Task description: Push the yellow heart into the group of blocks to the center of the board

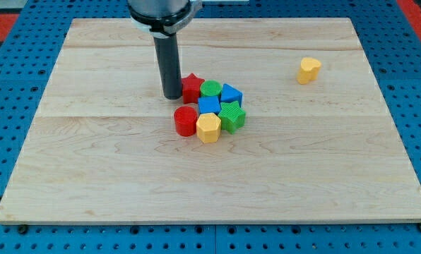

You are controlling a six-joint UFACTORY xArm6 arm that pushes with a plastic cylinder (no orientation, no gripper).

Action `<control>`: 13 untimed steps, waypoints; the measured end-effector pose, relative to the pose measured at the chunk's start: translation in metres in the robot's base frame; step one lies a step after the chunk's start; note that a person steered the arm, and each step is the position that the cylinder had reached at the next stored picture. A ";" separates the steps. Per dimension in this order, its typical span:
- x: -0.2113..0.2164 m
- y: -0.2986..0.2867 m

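Our rod's tip [172, 95] rests on the wooden surface [111, 183], touching the red star [191, 87] at the cluster's left edge. We carry no claw, only this rod. The yellow heart [309, 70] sits alone, well to the tip's right, apart from the cluster.

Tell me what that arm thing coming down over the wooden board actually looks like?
Only its lower part shows. A wide, light grey, rounded housing at the view's top narrows into a straight, smooth, dark grey-black rod. The rod ends in my tip, blunt and flat. No cables, markings, fingers or claws are visible.
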State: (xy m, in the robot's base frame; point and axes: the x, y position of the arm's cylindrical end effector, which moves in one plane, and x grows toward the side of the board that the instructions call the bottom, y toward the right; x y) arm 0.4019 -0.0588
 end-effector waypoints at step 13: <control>-0.051 0.120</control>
State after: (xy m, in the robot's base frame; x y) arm 0.3513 0.0607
